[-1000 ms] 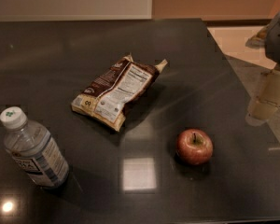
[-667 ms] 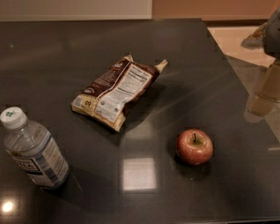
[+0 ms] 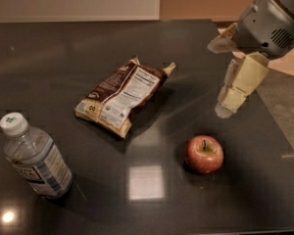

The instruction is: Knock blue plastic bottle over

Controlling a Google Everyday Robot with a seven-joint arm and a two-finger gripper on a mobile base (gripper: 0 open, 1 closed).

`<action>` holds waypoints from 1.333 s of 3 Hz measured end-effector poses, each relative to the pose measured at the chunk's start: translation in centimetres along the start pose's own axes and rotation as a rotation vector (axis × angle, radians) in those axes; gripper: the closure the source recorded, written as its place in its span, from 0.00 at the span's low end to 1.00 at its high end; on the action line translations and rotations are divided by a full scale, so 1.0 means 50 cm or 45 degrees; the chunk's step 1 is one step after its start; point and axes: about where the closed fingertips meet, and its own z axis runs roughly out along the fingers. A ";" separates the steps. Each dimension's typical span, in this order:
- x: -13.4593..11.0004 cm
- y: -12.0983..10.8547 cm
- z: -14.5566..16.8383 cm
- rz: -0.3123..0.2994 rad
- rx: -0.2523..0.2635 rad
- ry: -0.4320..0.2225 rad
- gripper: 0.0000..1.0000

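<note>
While the blue plastic bottle [image 3: 34,163] stands upright at the desk's [image 3: 63,48] front left, we note a snack bag [image 3: 121,96] beyond, an apple [image 3: 204,153] farther right, and the tool [image 3: 235,89] over the right edge; it is open and empty.

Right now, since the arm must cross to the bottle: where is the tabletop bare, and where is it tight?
Bare: the table's back strip behind the snack bag, and the front stretch between blue plastic bottle and apple. Tighter: between bag and apple, near the gripper hanging at the picture's right.
</note>
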 end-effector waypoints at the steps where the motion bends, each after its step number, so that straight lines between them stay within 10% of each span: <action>1: -0.098 0.036 0.048 -0.106 -0.096 -0.158 0.00; 4: -0.315 0.179 0.199 -0.299 -0.227 -0.418 0.00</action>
